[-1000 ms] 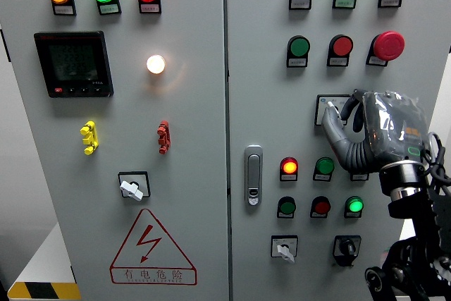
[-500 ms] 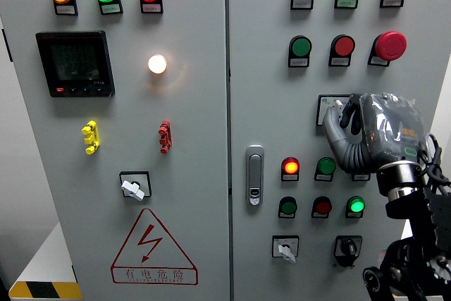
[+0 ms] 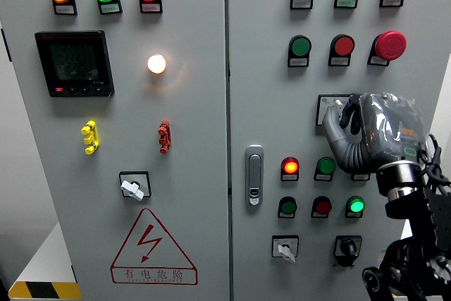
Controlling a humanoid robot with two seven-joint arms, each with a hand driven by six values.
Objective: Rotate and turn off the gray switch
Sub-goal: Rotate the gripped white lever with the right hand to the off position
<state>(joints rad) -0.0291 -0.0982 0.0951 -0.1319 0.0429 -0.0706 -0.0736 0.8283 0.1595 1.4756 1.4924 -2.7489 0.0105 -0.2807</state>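
Observation:
A gray rotary switch (image 3: pixel 337 108) sits on a white square plate (image 3: pixel 323 106) on the right cabinet door, mid-height. My right hand (image 3: pixel 343 119), gray and wrapped in clear plastic, comes up from the lower right and covers most of the switch. Its thumb (image 3: pixel 331 132) lies below and left of the knob, and the other fingers curl over it from the right, so the hand is shut on the knob. The knob's pointing direction is hidden. My left arm does not show.
Two more gray switches (image 3: pixel 132 187) (image 3: pixel 284 249) and a black selector (image 3: pixel 347 248) sit lower on the panel. Lit and unlit round buttons (image 3: pixel 289 167) surround the hand, with a red mushroom stop (image 3: pixel 390 44) above. A door latch (image 3: pixel 254 175) is to the left.
The right hand has not moved on the switch and stays closed around it. The lamps look the same.

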